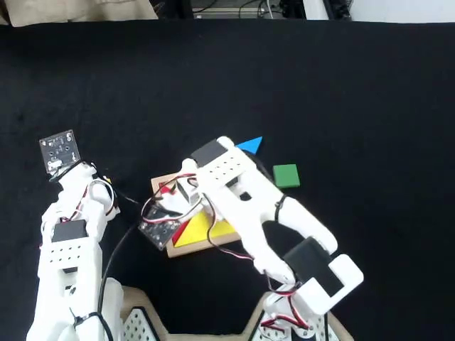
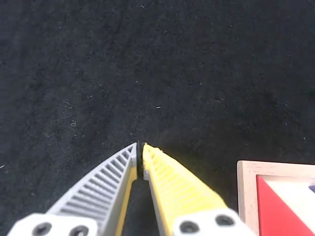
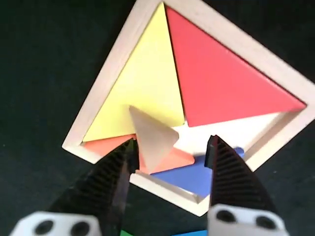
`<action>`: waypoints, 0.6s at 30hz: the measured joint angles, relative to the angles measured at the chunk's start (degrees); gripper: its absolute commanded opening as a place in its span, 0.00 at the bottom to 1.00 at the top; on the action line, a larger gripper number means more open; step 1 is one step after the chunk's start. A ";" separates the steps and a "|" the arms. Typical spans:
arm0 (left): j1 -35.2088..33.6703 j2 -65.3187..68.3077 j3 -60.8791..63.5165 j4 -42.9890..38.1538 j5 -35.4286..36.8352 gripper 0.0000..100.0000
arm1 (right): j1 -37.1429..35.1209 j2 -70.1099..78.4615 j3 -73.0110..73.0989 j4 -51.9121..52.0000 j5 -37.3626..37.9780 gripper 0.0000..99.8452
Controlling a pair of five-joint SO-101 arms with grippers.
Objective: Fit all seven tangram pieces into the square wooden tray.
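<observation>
The square wooden tray [image 3: 109, 59] holds a large yellow triangle [image 3: 142, 78], a large red triangle [image 3: 216, 83], a small orange triangle [image 3: 170, 160] and a blue piece [image 3: 197, 174]. A pale tan triangle [image 3: 152, 135] lies tilted over the yellow and orange pieces. My right gripper [image 3: 171, 142] hangs open over it, one finger close beside it. In the high view the right arm covers much of the tray [image 1: 213, 242]. My left gripper [image 2: 140, 147] is shut on nothing above the black cloth, just off a corner of the tray [image 2: 244, 187].
A blue triangle [image 1: 250, 145] and a green square [image 1: 286, 175] lie on the black cloth just beyond the tray, behind the right arm. The left arm [image 1: 71, 234] stands to the tray's left. Open cloth stretches across the far half of the table.
</observation>
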State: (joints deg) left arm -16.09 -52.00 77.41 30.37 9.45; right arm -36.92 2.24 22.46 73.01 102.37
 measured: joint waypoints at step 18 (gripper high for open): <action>0.00 0.00 0.00 0.00 0.09 0.03 | 7.38 -10.02 2.73 10.02 -20.13 0.01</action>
State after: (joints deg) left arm -16.09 -52.00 77.41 30.37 9.54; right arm -29.54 -7.78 25.19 83.03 82.24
